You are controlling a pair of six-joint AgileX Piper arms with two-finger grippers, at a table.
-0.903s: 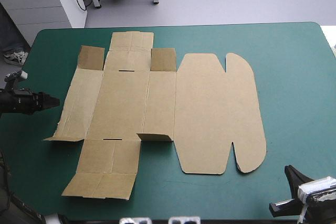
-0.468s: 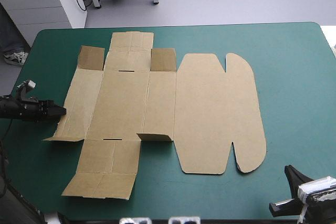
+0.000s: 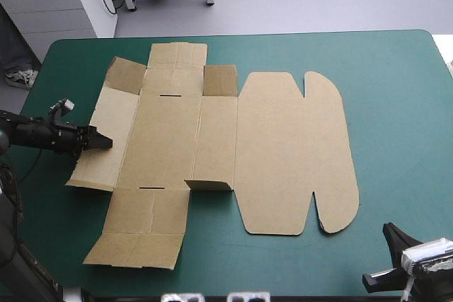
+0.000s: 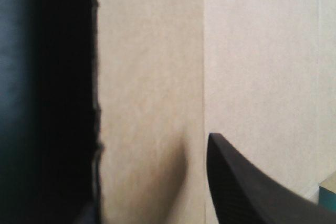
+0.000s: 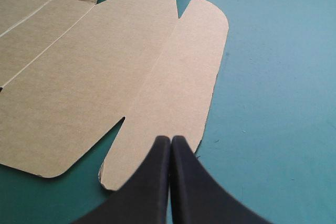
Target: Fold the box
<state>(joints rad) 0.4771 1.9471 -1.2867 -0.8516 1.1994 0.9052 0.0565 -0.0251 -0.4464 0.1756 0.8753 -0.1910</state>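
The brown box [image 3: 283, 153] lies as a cut sheet on the teal-green cover [image 3: 396, 104], its lid with rounded flaps toward the right. My left gripper [image 3: 105, 143] reaches in over the sheet's left wall panel [image 3: 113, 114], whose outer edge is lifted a little off the table. In the left wrist view one black finger [image 4: 247, 182] lies on top of the board [image 4: 152, 77], well to one side of the middle; the other finger is hidden. My right gripper [image 3: 391, 235] rests shut near the front right corner, its tip [image 5: 170, 139] just short of the lid's rounded flap [image 5: 173, 77].
Two small flaps [image 3: 221, 80] stand up at the sheet's far side, and a third [image 3: 209, 185] stands at its near side. A white cabinet [image 3: 56, 5] stands beyond the far left corner. Bare cover stretches right of the lid and along the front edge.
My left gripper has moved right, from off the sheet onto its left wall panel. That panel's outer edge and its far flap have risen and shifted. The right gripper has stayed put.
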